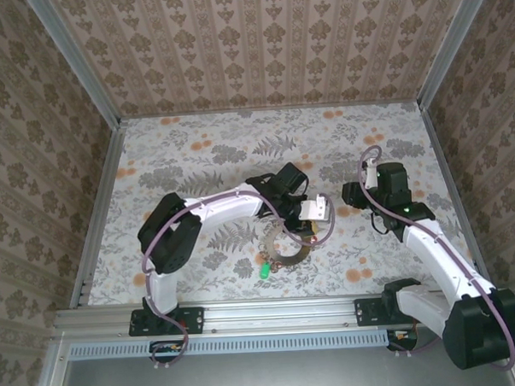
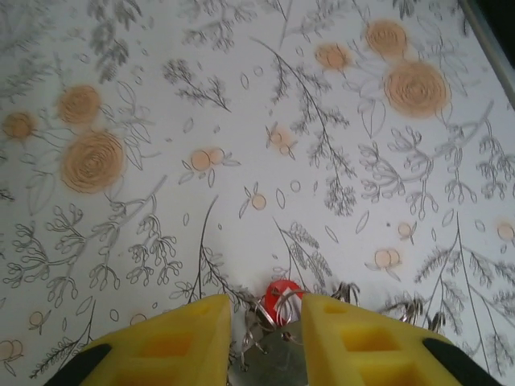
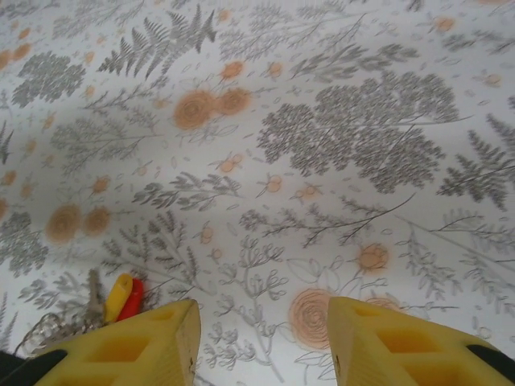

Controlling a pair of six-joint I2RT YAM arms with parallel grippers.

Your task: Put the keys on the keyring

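Left claw point(image 2: 265, 310): parted, keys point(image 2: 282, 293) between its tips | Right claw point(image 3: 264, 318): spread over tabletop point(image 3: 338, 121), keys beside one tip

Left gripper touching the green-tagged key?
Apart. Top view: the green-tagged key lies at the near edge of the keyring, with ring and table between it and the left gripper.
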